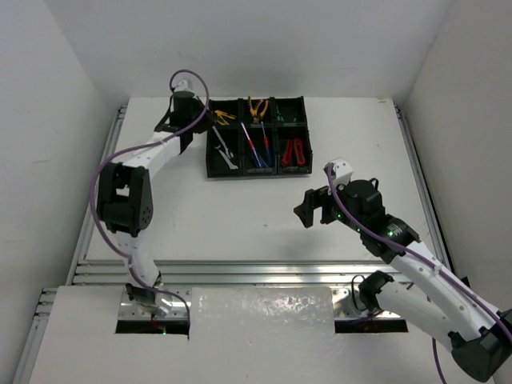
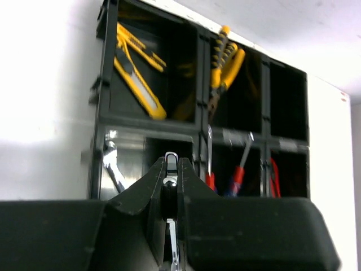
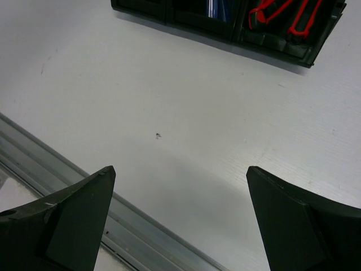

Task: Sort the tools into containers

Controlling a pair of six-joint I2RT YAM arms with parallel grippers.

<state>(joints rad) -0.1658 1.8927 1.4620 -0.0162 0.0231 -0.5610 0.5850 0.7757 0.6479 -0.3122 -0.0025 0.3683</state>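
Left end effector (image 2: 171,164) closed on silver wrench (image 2: 171,182) at left end of black organiser tray (image 2: 202,84) containing yellow pliers (image 2: 225,62), screwdrivers (image 2: 240,169) and red cutters (image 3: 282,14); right end effector (image 3: 179,175) spread wide over white surface (image 3: 169,84), on near side of tray.

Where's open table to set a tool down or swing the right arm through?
Bare table lies between the tray and the near rail, under the open right gripper, and right of the tray. Crowded: the tray's left side, where the left gripper holds a wrench.
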